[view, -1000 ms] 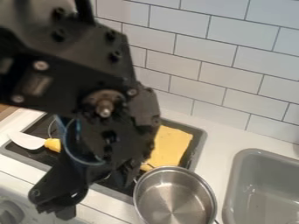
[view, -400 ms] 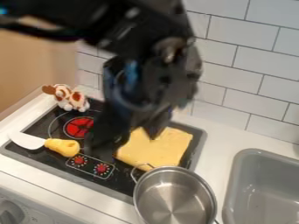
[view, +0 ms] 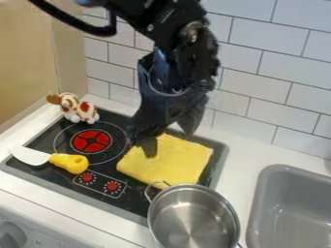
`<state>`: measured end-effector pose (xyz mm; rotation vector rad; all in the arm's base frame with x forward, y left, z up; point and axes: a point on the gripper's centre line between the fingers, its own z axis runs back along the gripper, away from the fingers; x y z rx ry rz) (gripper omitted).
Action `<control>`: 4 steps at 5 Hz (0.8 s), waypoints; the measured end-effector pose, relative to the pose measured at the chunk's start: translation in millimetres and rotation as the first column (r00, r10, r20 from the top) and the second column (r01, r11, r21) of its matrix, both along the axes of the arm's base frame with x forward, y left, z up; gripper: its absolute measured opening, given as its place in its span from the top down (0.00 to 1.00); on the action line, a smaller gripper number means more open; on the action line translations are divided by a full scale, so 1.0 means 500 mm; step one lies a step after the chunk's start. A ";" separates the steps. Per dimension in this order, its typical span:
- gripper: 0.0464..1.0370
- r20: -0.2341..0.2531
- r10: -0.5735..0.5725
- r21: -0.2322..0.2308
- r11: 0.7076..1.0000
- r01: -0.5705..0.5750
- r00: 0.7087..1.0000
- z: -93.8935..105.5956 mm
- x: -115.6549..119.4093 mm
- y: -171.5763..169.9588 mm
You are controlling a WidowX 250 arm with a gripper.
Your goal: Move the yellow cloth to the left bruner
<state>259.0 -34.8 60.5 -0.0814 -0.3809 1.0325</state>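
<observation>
Yellow cloth lies near the right edge of the stovetop. Gripper over it, fingers apart, contact unclear. Likely pre-grasp; next: lower, pinch cloth, lift, carry to left burner, release.

This is a kitchen, probably a play one. A black stove with a red burner is set in a white tabletop, with a grey sink to its right in the view. White tiles line the wall behind. A metal pot, a knife and a front knob fit too.
</observation>
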 end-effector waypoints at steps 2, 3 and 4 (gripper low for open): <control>0.04 -0.025 -0.017 -0.081 0.997 0.015 1.000 -0.038 0.075 -0.007; 0.04 -0.101 -0.023 -0.041 0.999 0.019 0.995 -0.052 0.099 -0.004; 0.04 -0.154 -0.033 0.010 0.999 0.035 0.988 -0.054 0.101 -0.005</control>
